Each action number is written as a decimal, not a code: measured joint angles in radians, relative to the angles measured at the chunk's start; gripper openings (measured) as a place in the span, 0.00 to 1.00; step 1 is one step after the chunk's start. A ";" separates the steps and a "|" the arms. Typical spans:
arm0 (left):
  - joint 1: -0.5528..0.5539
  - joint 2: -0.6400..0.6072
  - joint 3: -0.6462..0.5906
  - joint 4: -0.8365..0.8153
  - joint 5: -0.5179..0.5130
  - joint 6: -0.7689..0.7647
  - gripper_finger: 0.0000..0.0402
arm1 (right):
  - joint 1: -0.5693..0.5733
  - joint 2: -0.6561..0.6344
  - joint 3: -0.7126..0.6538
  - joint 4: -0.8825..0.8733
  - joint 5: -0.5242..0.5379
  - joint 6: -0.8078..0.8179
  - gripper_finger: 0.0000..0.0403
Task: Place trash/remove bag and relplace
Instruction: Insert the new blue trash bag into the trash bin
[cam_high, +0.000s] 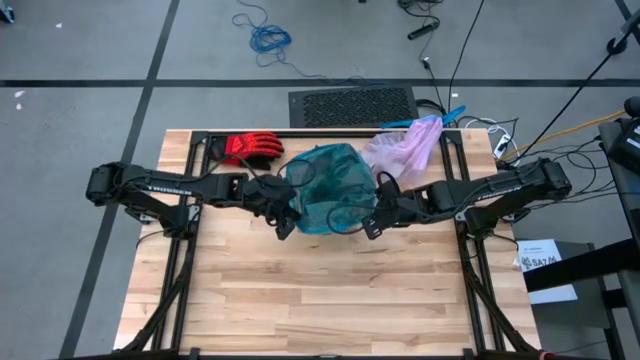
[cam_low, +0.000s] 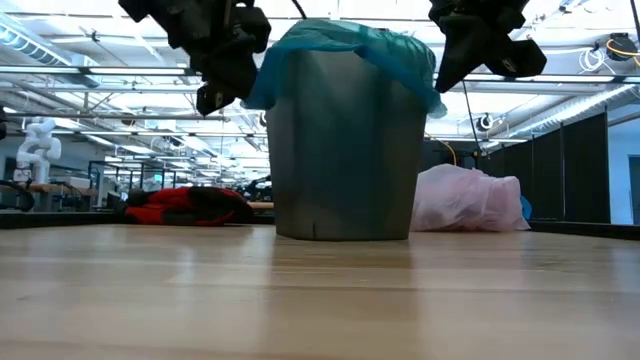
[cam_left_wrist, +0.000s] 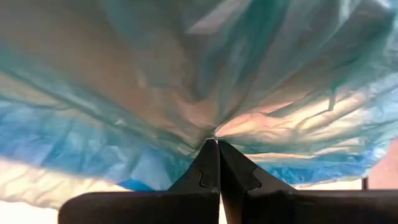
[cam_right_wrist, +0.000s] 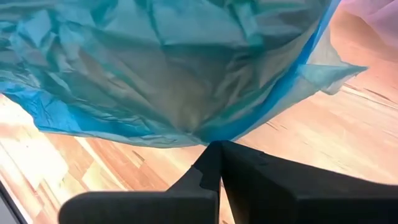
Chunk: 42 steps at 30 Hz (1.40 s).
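Observation:
A grey bin (cam_low: 345, 150) stands upright in the middle of the table. A teal-green plastic bag (cam_high: 330, 185) lines it, its hem folded out over the rim (cam_low: 345, 45). My left gripper (cam_high: 288, 218) is at the bin's left side and my right gripper (cam_high: 372, 222) at its right side, both near the rim and shut on the teal bag. The pale lilac-pink bag (cam_high: 405, 145) lies crumpled on the table behind and to the right of the bin (cam_low: 465, 200). No trash lumps show in any view. My left gripper (cam_left_wrist: 211, 142) pinches the teal bag's overhanging film (cam_left_wrist: 208, 127) between its two fingertips, on the bin's left side. Creases in the film fan out from the pinch, so it is drawn taut there. One layer or several, I cannot tell. My right gripper (cam_right_wrist: 214, 144) pinches the lower edge of the teal bag's overhang (cam_right_wrist: 202, 135) at its fingertips, on the bin's right side. The film spreads away from the tips in loose wrinkles, with the table showing below it.
A red glove (cam_high: 250, 148) lies at the table's far left (cam_low: 190, 205). Cables and a blue item sit past the far right corner (cam_high: 455, 112). The near half of the wooden table (cam_high: 320, 300) is bare wood.

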 joint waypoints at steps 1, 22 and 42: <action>-0.002 -0.005 0.002 0.003 0.000 0.000 0.00 | 0.000 0.000 0.000 0.000 0.000 0.000 0.00; 0.031 -0.204 0.145 -0.208 -0.109 0.025 0.00 | 0.000 0.000 0.002 -0.003 -0.003 -0.008 0.00; -0.031 -0.104 0.145 0.005 0.140 0.036 0.00 | 0.045 0.000 0.002 -0.011 -0.002 -0.035 0.00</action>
